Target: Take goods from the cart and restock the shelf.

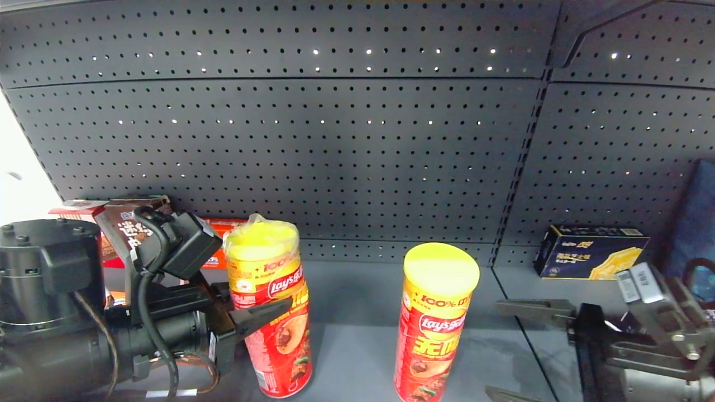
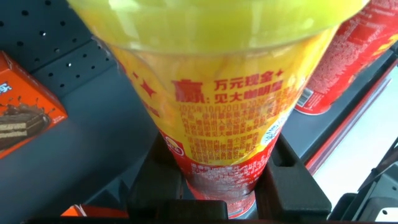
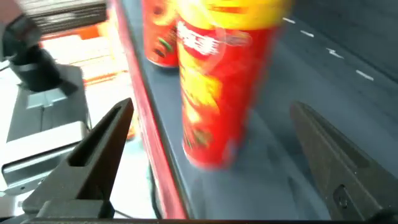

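Left gripper clamps the chip can, right gripper spread wide

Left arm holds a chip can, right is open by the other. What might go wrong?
1. The open right gripper sits close to the standing can, which is near the red front edge of the shelf; a nudge might topple it off.
2. I cannot tell whether the held can in the left gripper rests on the shelf; releasing now might drop it.

Grey shelf bears left can, right can, brown boxes, blue box
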